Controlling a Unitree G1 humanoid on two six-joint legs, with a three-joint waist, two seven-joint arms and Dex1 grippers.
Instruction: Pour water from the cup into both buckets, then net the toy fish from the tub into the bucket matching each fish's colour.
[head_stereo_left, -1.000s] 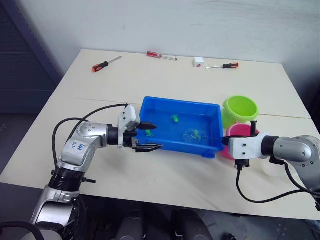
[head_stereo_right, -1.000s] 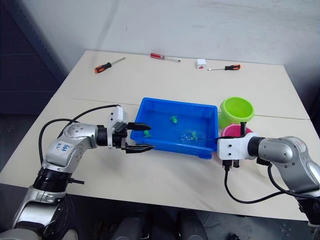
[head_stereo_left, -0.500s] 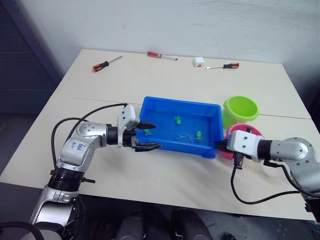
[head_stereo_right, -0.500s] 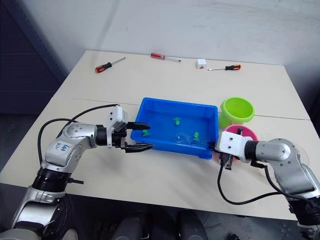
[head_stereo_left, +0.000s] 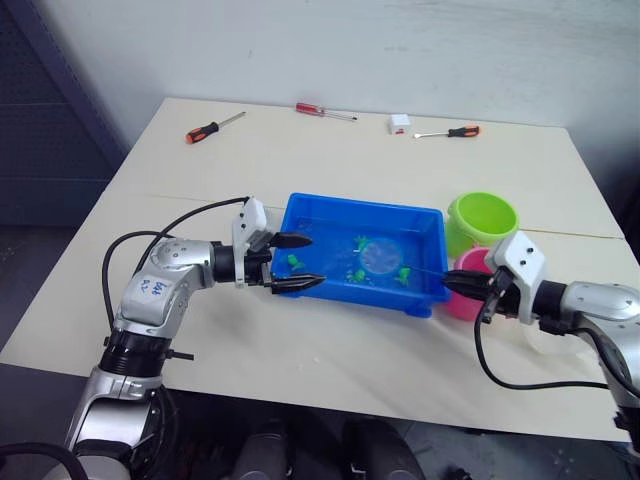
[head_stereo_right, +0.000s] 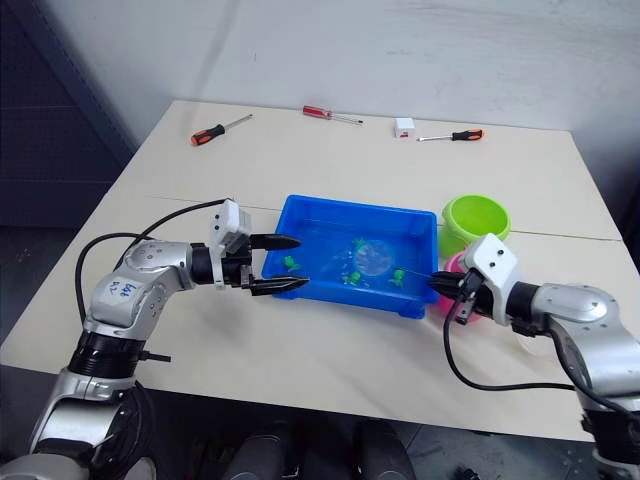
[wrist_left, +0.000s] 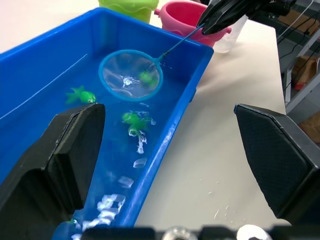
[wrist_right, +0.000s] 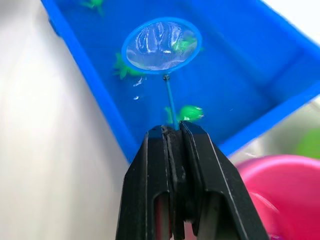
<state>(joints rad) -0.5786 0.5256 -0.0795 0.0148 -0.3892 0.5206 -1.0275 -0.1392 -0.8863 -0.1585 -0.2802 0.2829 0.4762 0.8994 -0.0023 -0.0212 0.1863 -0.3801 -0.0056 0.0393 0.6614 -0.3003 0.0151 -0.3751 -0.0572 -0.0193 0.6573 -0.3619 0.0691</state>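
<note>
The blue tub (head_stereo_left: 360, 206) holds water and several small green toy fish (head_stereo_left: 402, 272). My right gripper (head_stereo_left: 455, 283) is shut on the thin handle of the net (head_stereo_left: 380, 258). It reaches in over the tub's right end, and the hoop (wrist_right: 161, 44) sits over the middle. One green fish (wrist_right: 184, 44) shows inside the hoop. My left gripper (head_stereo_left: 300, 262) is open at the tub's left wall. The lime green bucket (head_stereo_left: 482, 218) stands right of the tub, with the pink bucket (head_stereo_left: 466, 302) just in front of it, behind my right gripper. The clear cup (head_stereo_left: 548, 338) is partly hidden by my right arm.
Three screwdrivers (head_stereo_left: 212, 127), (head_stereo_left: 323, 111), (head_stereo_left: 448, 131) and a small white box (head_stereo_left: 398, 122) lie along the table's far side. Bare tabletop stretches in front of the tub up to the near edge.
My right gripper has turned and drawn back to the right, and the net hoop has moved from the tub's near right part to its middle. The fish have drifted. My left gripper has barely moved.
</note>
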